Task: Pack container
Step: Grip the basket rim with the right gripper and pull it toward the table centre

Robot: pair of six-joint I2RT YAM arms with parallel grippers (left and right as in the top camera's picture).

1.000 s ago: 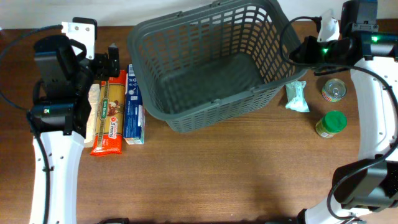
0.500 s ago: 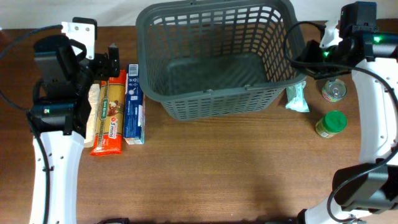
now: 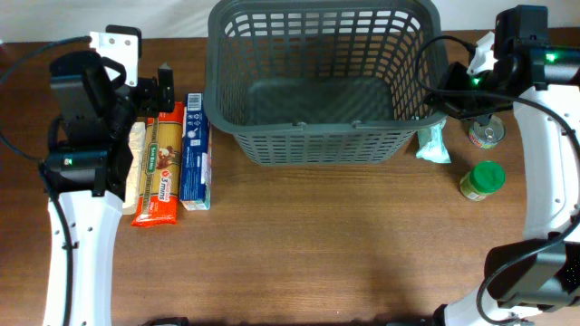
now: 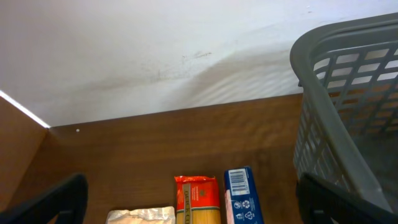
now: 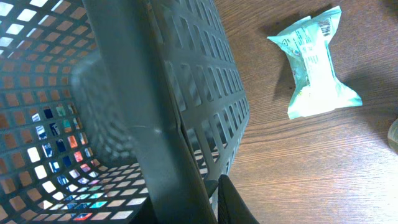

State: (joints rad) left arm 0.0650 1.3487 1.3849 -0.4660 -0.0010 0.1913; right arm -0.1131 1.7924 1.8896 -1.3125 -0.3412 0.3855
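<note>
On the left of the bench (image 3: pixel 299 254), the left end effector (image 4: pixel 191 186) is held released, its fingers spread wide over the far ends of three packages laid side by side: a pale packet (image 3: pixel 136 158), an orange-red pasta packet (image 3: pixel 161 163) and a blue box (image 3: pixel 195 149). The container (image 3: pixel 317 145) is set at the far middle, just beside the blue box. Its right rim is grasped by the right end effector (image 3: pixel 439 93). To the right are found a mint-green packet (image 3: pixel 433 140), a tin (image 3: pixel 487 131) and a green-lidded jar (image 3: pixel 482 179).
</note>
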